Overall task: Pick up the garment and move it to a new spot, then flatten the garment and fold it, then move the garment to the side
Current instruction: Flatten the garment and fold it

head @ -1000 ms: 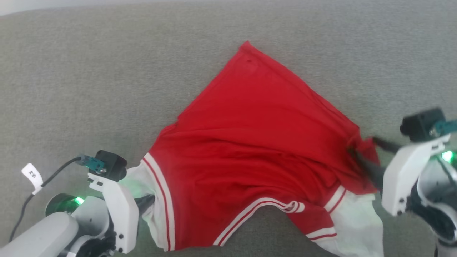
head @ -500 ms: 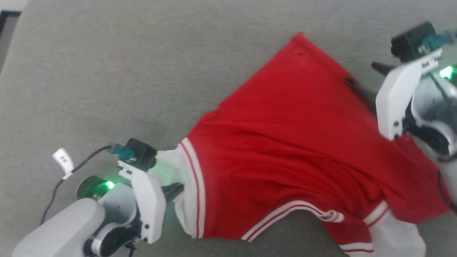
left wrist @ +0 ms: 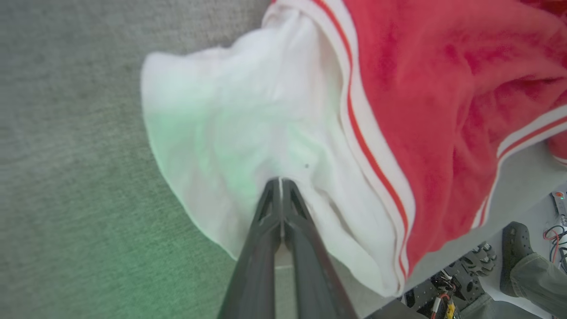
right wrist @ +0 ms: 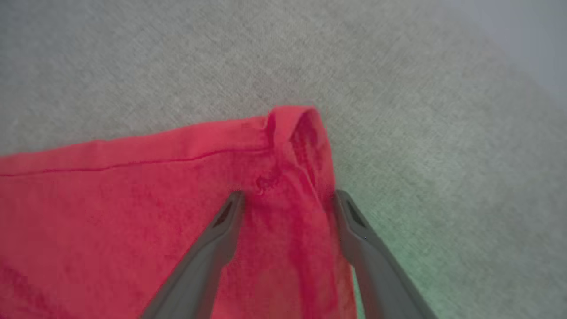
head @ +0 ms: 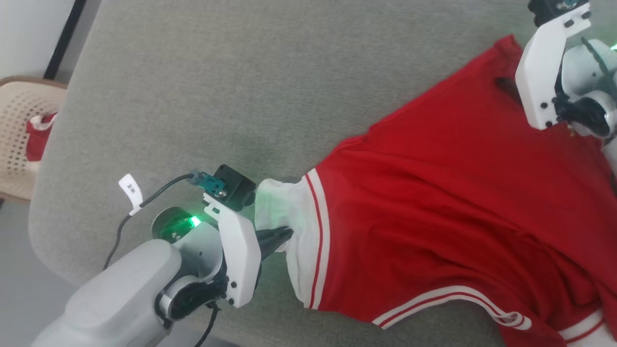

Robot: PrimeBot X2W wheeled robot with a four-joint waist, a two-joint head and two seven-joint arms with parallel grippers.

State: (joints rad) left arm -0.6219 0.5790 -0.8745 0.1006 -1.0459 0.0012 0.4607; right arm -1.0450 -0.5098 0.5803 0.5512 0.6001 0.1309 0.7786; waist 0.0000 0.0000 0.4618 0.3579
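A broad grey woven-fabric surface [head: 202,96] with a rounded corner takes up most of the head view. Past its left edge stands a pale cane chair [head: 19,120] with a red cloth [head: 37,137] lying on it. Next to the right, the left gripper [head: 284,235] lies low over the grey fabric, near the front edge. Its two dark fingers are pressed together on the white sleeve [head: 282,207] of the garment [head: 458,193]. In the left wrist view the fingertips [left wrist: 290,199] meet with the white cloth bunched and pinched between them. From that sleeve a red-and-white striped trim [head: 319,241] leads into the red body, which spreads rumpled across the surface toward the right and the far side. At the far right the right gripper [head: 508,86] sits over the garment's far corner. In the right wrist view its fingers [right wrist: 230,217] stand wide apart, one on each side of the folded red hem corner [right wrist: 294,133], gripping nothing. Whether they touch the cloth I cannot tell. Low in the left wrist view, beyond the surface's edge, a person's dark shoe [left wrist: 514,248] stands on the floor
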